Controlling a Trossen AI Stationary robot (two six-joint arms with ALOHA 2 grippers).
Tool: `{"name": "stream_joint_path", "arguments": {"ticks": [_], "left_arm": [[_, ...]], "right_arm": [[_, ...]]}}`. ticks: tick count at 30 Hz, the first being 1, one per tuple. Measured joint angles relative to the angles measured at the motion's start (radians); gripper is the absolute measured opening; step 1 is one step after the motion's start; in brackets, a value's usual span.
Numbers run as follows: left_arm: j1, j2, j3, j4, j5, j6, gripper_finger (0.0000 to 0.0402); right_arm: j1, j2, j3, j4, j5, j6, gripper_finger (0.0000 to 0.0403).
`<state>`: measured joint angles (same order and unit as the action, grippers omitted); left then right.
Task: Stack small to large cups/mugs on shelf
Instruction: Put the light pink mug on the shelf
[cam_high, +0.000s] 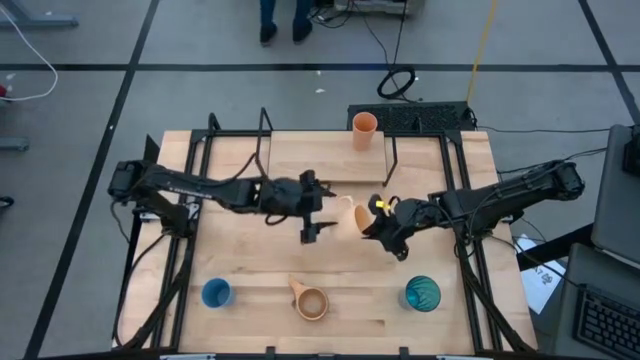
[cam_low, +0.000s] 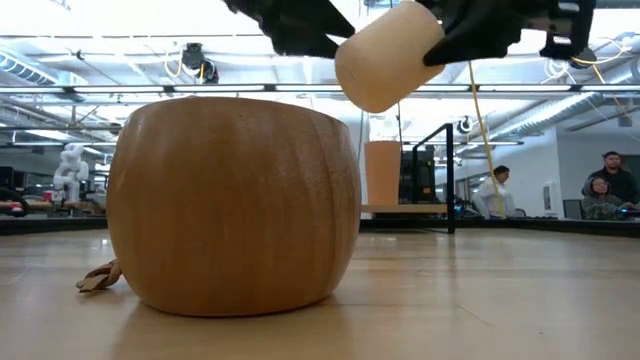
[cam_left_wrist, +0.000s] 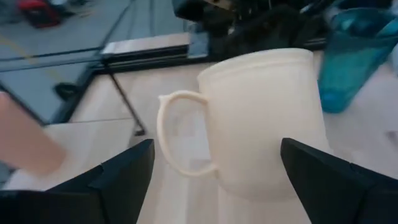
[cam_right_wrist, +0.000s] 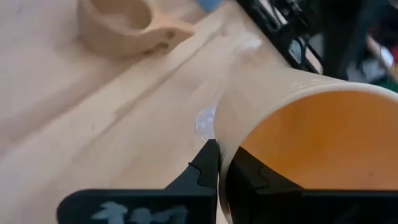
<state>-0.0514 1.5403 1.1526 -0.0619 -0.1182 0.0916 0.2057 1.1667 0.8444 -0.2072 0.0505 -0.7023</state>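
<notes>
**Cream mug held in the air between two robot hands**

Seen from above, both arms reach to the middle of the tabletop. The right hand has its fingers pressed together on the rim of a cream mug, one finger inside and one outside, and holds it up off the wood. The mug lies tipped on its side, its long axis running across the tabletop, with its closed base towards the left hand and its open mouth towards the right.

The left hand sits just beside the mug's base with its fingers spread wide, one on either side of the handle, not yet touching it. The handle sticks out sideways, between the two fingers. This looks like a handover: the left hand is the nearer one to the body of the mug.

Elsewhere, an orange cup stands on the shelf at the far edge. A blue cup, a wooden mug and a teal tumbler stand along the near edge.
</notes>
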Motion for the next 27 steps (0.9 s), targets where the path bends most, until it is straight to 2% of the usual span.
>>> {"name": "stream_joint_path", "arguments": {"ticks": [8,13,17,21,24,27], "left_arm": [[0.121,0.012,0.0,0.075,0.317,-0.025,0.0351],[0.166,0.012,0.0,0.067,0.454,-0.075,0.0327],[0.177,0.012,0.0,0.04,0.461,-0.123,0.0277],[0.182,0.012,0.0,-0.002,0.402,-0.139,0.0217],[0.182,0.012,0.0,-0.045,0.367,-0.127,0.0177],[0.182,0.012,0.0,-0.049,0.377,-0.116,0.0143]], "right_arm": [[-0.001,0.009,0.0,-0.029,0.004,-0.293,0.0002],[-0.001,0.045,0.0,-0.028,0.087,-0.432,0.0002],[-0.001,0.086,0.0,-0.006,0.142,-0.511,0.0002],[-0.001,0.112,0.0,0.026,0.186,-0.573,0.0002],[-0.001,0.121,0.0,0.043,0.19,-0.6,0.0002],[-0.001,0.122,0.0,0.061,0.19,-0.627,0.0002]]}}
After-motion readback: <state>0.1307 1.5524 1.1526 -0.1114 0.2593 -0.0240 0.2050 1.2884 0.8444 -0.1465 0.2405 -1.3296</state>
